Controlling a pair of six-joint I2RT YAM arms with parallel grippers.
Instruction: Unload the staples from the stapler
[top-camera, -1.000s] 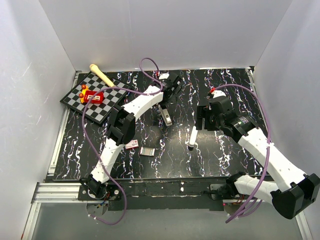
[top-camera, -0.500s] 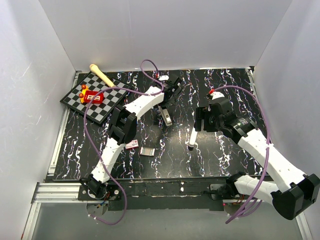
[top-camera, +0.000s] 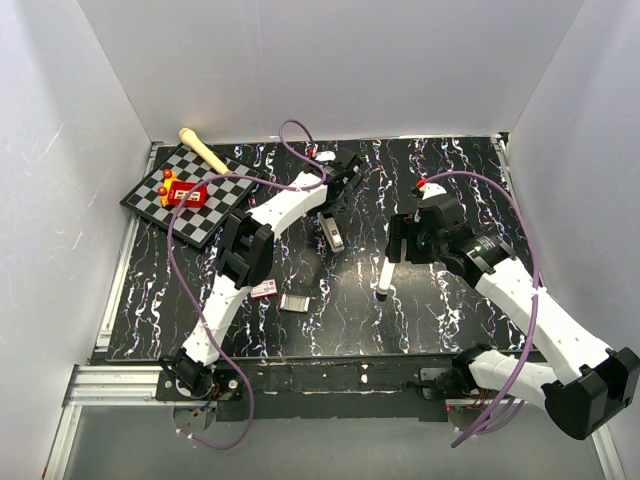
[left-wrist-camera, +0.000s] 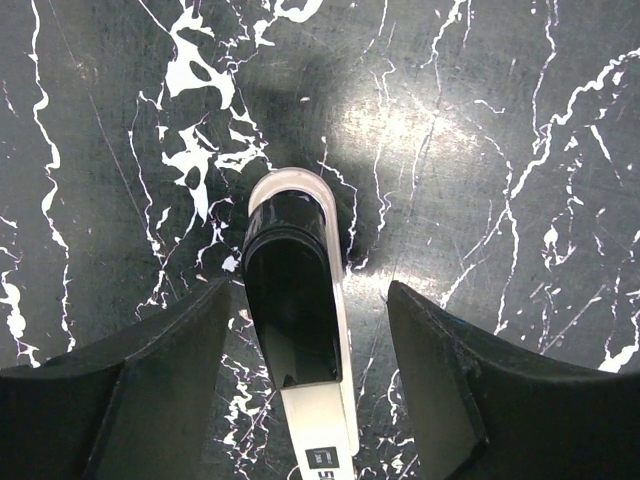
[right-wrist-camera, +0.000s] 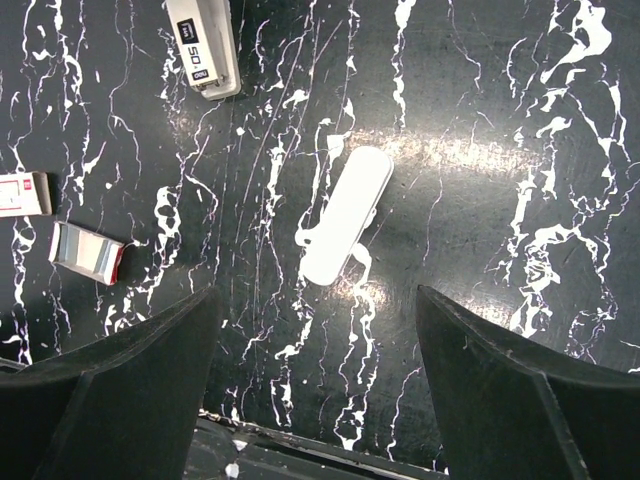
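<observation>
The stapler (top-camera: 333, 233) lay flat on the black marbled table (top-camera: 440, 320), about mid-table and left of the white stick (top-camera: 383, 274). From above, its long axis ran from far to near, the near end leaning slightly to the right. In the left wrist view its rounded black end pointed away from the camera. Its pale labelled end ran back under the wrist, straight down the middle of the left gripper (left-wrist-camera: 310, 290). That gripper's jaws stood apart on either side of the stapler, with bare table showing on both sides, and gripped nothing. The right gripper (right-wrist-camera: 317, 293) hung over the white stick with its jaws spread wide and held nothing. The stapler lay off to its far left.
</observation>
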